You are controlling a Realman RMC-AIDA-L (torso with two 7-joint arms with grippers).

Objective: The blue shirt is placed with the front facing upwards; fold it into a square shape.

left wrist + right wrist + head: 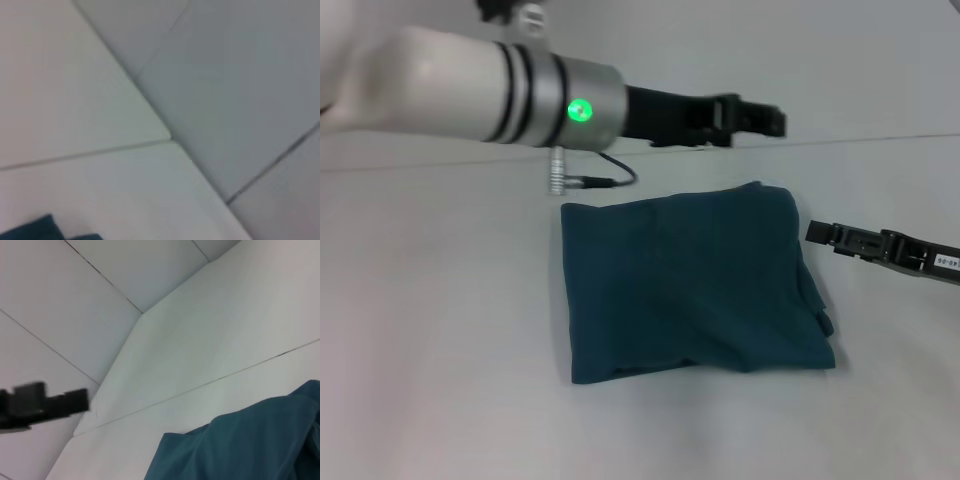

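From the head camera I see the left gripper held out past the far edge of the shirt, above the table and clear of the cloth. Its dark fingers point to my right, but from this angle I cannot tell whether they are spread or closed. The right gripper comes in low from the right, its tip just beside the shirt's right edge near the far corner; I cannot tell its opening either, nor whether it touches the fabric.

The shirt lies near the middle of the table, folded into a rough square, plain teal side up, with no print showing. Its near edge is a little uneven and a small bulge of cloth sticks out at the near right corner.

The left wrist camera adds little: only a dark teal corner of the shirt at the frame's edge, the rest pale table and wall panels, and none of its own fingers.

The right wrist camera shows what the head view hides, the rumpled layers along the shirt's edge close up, and farther off the left gripper hanging dark against the wall.
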